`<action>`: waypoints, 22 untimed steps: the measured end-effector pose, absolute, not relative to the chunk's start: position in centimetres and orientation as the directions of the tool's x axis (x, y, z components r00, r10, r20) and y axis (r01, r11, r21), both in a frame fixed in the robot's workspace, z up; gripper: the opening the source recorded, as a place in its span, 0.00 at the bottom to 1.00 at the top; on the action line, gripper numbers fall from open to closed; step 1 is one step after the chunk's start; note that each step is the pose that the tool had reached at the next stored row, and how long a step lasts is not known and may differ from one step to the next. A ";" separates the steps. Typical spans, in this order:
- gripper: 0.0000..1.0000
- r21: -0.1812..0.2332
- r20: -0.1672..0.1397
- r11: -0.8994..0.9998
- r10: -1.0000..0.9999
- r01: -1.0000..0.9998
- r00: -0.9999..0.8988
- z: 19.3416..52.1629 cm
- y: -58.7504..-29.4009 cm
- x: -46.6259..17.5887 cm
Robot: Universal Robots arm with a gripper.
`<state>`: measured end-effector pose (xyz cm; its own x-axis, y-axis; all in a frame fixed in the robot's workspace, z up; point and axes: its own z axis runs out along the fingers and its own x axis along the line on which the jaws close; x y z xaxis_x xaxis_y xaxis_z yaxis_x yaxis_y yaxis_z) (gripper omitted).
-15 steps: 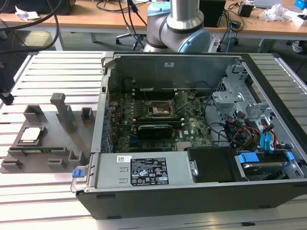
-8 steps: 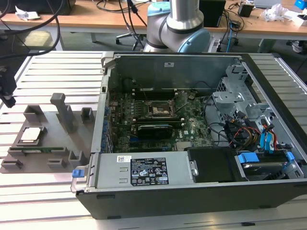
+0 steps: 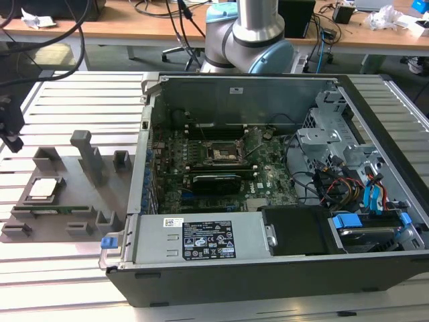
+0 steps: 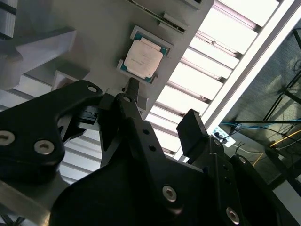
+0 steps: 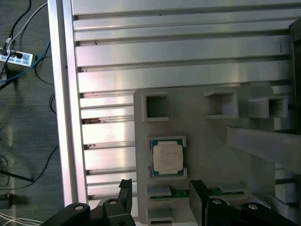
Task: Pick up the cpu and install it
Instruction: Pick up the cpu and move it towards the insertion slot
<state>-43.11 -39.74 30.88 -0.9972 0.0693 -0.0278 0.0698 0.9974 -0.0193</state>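
Slatted tabletop, open computer case, grey tray at the exterior view's left.
Exterior view: cpu lies flat in the tray, outside the case. Second wrist view: jaws apart, empty, clear of the cpu. First wrist view: cpu in its square nest, near the jaws.

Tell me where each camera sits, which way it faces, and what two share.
Exterior view: off the arm, looking down on the open computer case and the grey tray at the exterior view's left; the arm's base shows.
First wrist view: on the wrist, facing nearly straight down at the tray; the open claw shows.
Second wrist view: on the wrist, looking slantwise along the claw at the tray.
Shared: both wrist views show the cpu seated in the tray, just beyond the claw.
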 end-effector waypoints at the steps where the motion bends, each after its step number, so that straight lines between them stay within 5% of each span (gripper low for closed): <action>1: 0.60 -0.019 -0.028 0.997 0.069 0.070 -0.997 30.8 -39.7 -43.1; 22: 0.60 -0.019 -0.028 0.997 0.069 0.070 -0.997 29.7 -39.7 -43.1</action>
<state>-43.11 -39.74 29.68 -0.9972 0.0693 -0.0279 0.0698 0.9974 -0.0193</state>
